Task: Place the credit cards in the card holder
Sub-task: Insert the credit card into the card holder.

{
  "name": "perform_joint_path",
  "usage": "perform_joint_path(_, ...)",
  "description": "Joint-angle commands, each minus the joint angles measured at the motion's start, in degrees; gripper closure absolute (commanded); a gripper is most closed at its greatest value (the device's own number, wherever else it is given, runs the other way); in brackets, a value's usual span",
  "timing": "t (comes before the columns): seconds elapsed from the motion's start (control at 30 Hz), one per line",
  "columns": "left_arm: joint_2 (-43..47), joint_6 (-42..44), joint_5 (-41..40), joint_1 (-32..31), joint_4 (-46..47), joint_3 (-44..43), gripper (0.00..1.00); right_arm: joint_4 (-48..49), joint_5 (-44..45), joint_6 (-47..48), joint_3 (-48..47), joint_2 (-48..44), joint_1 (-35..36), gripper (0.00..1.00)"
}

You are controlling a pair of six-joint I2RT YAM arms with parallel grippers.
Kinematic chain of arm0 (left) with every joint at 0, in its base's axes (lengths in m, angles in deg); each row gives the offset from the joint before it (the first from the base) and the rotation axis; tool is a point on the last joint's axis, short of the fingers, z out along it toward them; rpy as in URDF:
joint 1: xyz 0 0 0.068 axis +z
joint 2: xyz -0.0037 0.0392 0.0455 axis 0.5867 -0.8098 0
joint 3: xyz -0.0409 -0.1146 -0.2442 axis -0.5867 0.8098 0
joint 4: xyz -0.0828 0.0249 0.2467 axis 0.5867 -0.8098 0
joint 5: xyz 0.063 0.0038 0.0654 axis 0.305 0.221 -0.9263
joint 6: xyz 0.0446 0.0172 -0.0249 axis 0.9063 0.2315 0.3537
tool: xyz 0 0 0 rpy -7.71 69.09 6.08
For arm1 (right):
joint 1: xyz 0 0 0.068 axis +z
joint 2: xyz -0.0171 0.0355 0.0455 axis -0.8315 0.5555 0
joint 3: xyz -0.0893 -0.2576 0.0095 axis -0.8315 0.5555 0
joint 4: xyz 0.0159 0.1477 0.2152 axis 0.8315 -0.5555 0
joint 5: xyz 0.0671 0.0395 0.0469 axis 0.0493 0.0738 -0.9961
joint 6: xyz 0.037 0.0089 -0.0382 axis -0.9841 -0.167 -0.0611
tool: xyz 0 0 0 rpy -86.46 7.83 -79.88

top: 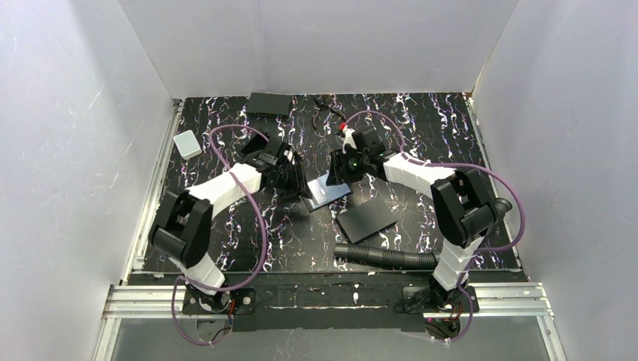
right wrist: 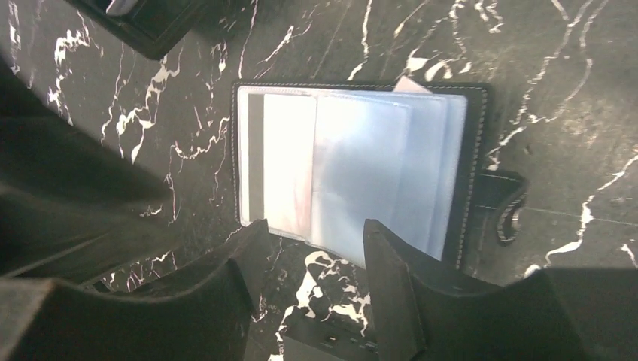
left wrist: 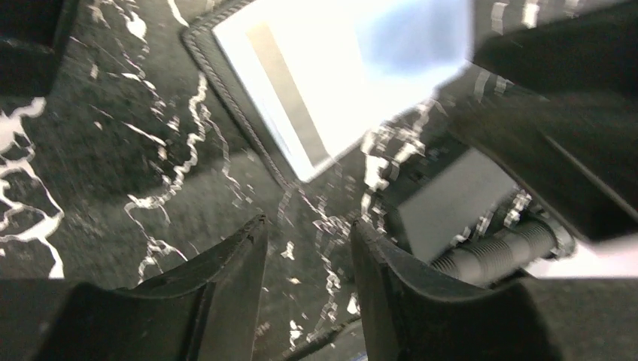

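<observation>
- The card holder [top: 329,193] lies open and face up on the table [top: 421,128], with one gripper on either side of it.
- The credit cards [right wrist: 280,162] appear to sit in the holder's clear sleeves [right wrist: 391,173]. One with a dark stripe is at the end away from the strap tab [right wrist: 502,204], and pale-blue faces show through the other sleeves. How many there are I cannot tell, and no loose card shows beside the holder.
- The right gripper [right wrist: 310,278] hovers at the holder's long edge with its fingers spread and nothing between them. The holder lies straight ahead of it.
- The left gripper [left wrist: 308,289] is also spread and empty. It is off the holder's stitched corner at the striped end, so the holder lies ahead of it and to one side.
- The open holder's long axis runs from the striped end to the strap end, crosswise to the right gripper's reach. The striped card's long axis runs along its stripe, pointing toward that gripper.
- By my judgement the right gripper is squarer to the holder, and the left gripper is nearer the striped end.
</observation>
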Motion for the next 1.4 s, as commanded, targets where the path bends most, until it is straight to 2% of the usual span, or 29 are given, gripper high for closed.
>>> perform_joint_path(0.0, 10.1, 2.1, 3.9, 0.0, -4.1, -1.3, 0.51, 3.5, -4.4, -0.7, 1.6, 0.9, -3.7, 0.45)
perform_joint_path(0.13, 15.9, 9.4, 3.3, 2.9, -12.1, -7.3, 0.36, 1.9, -4.3, 1.0, 2.3, -1.4, -3.8, 0.42)
perform_joint_path(0.2, 15.9, 14.8, 3.9, 5.9, -16.2, -11.6, 0.07, 3.2, -7.1, 1.2, 3.1, -1.9, -3.8, 0.38)
perform_joint_path(0.23, 15.4, 16.9, 3.6, 7.3, -18.3, -14.3, 0.02, 3.9, -8.6, 1.3, 3.2, -1.7, -3.8, 0.36)
perform_joint_path(0.33, 13.3, 20.4, 1.4, 11.6, -22.6, -19.3, 0.02, 4.2, -11.1, 1.0, 1.4, 0.4, -3.4, 0.4)
perform_joint_path(0.4, 12.0, 21.0, 1.1, 13.9, -22.7, -21.1, 0.02, 5.6, -11.8, -0.4, 0.7, 1.5, -3.0, 0.53)
perform_joint_path(0.47, 10.1, 21.0, 1.0, 15.5, -22.6, -22.5, 0.02, 6.6, -12.5, -2.0, 0.4, 2.9, -3.0, 0.7)
perform_joint_path(0.53, 7.9, 20.4, 0.2, 16.4, -22.8, -23.7, 0.03, 7.0, -12.3, -2.3, 0.1, 4.2, -3.0, 0.76)
perform_joint_path(0.67, 4.8, 18.2, 1.2, 17.2, -21.5, -24.1, 0.04, 7.6, -12.5, -2.5, -0.8, 7.1, -2.9, 0.78)
perform_joint_path(0.77, 3.9, 16.5, 3.3, 17.3, -18.7, -22.8, 0.05, 3.6, -7.8, -0.3, -2.5, 8.2, -3.0, 0.79)
perform_joint_path(0.83, 3.0, 14.3, 7.5, 17.2, -16.5, -21.8, 0.09, 1.7, -4.7, 1.4, -2.9, 7.8, -3.0, 0.8)
perform_joint_path(0.93, 3.1, 9.8, 15.5, 14.3, -7.9, -16.3, 0.22, 0.8, -2.6, 2.2, -2.8, 7.3, -3.0, 0.8)
perform_joint_path(1.07, 3.0, 8.2, 9.1, 4.7, -3.0, -13.2, 0.3, -0.4, 1.1, 1.5, -2.2, 7.1, -3.1, 0.8)
perform_joint_path(1.13, 1.9, 5.7, 6.5, 1.1, -0.1, -11.6, 0.4, -0.4, 2.4, 1.0, -1.8, 6.8, -3.3, 0.8)
perform_joint_path(1.23, -1.2, 2.3, 3.6, -2.2, 5.2, -9.1, 0.5, -1.4, 5.2, 0.8, -1.9, 6.3, -3.5, 0.81)
perform_joint_path(1.37, -6.7, 1.2, 0.6, -3.7, 6.5, -8.9, 0.57, -3.6, 8.9, 2.4, -3.2, 5.8, -3.8, 0.81)
